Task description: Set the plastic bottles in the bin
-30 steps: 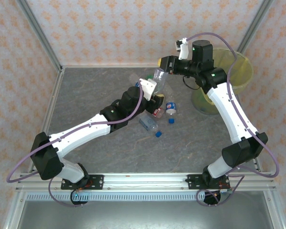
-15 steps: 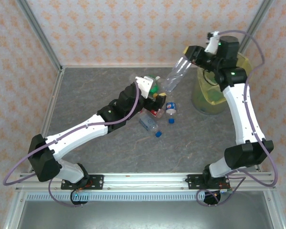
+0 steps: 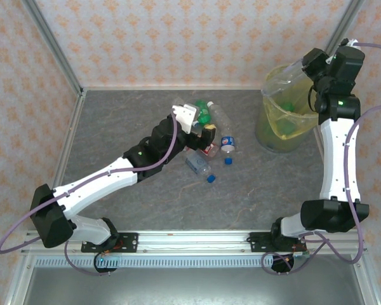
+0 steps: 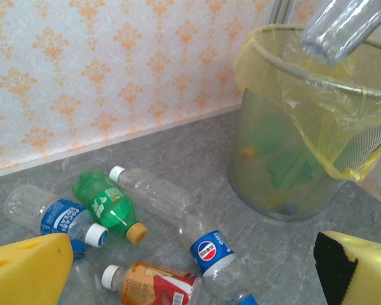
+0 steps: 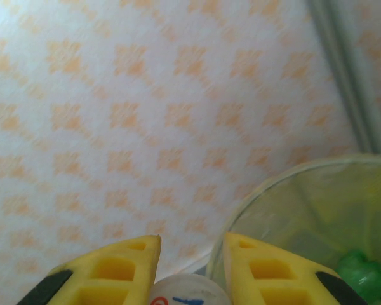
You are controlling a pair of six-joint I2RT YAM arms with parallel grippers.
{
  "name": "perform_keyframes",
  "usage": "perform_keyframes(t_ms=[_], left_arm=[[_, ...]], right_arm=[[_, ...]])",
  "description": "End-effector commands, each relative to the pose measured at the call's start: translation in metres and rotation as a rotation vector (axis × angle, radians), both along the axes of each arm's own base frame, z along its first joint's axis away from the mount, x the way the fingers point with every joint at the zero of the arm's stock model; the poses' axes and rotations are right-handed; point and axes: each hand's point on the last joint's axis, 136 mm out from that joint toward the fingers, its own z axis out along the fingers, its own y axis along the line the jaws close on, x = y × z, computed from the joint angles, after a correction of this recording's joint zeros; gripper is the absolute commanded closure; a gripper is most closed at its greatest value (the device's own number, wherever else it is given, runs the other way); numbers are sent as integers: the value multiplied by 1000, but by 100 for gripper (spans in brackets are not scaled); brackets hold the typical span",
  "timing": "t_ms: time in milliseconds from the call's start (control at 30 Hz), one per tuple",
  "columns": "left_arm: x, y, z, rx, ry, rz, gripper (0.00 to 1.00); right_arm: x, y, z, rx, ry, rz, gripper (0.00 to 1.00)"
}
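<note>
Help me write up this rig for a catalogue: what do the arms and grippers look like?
Left arm and right arm: white links, black joints, small green lights, looping purple cables. Left gripper and right gripper: yellow blocky fingers, black pads.

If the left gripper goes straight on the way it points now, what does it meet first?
Most likely the bin, standing ahead of the open left gripper; the bottles lie well below its path. Depth is uncertain.
</note>
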Motion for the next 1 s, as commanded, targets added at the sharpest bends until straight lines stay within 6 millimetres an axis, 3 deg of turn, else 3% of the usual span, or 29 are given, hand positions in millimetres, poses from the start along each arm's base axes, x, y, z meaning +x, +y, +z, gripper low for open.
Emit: perform_keyframes(t_ms=[0,133,233,567,667,700,733,967], left_arm=[[0,14,17,-51,-43,43,1],[-2,20,17,-63,-47,54,1],[-3,23,15,-71,-45,58,1],[1,27,11,-78,-28,70,1],[0,29,10,-79,-23,73,1],[0,30,10,-79,-20,76,1],[0,31,9,-78,-17,79,1],[3,40,5,-86,-1,108,1]], right_arm=[[-20,-36,42,-88,-112,-208,81],[-23,-57,42,-175,-91,-330,78],[-17,-65,31,-216,-49,-366,78],[30,-52,-23,-225,85,-248,74],[43,-38,-35,-248,129,-183,52],[45,-33,-36,-254,139,-170,35],[47,-30,-37,-259,147,-162,3],[42,-19,-25,-256,116,-143,0]])
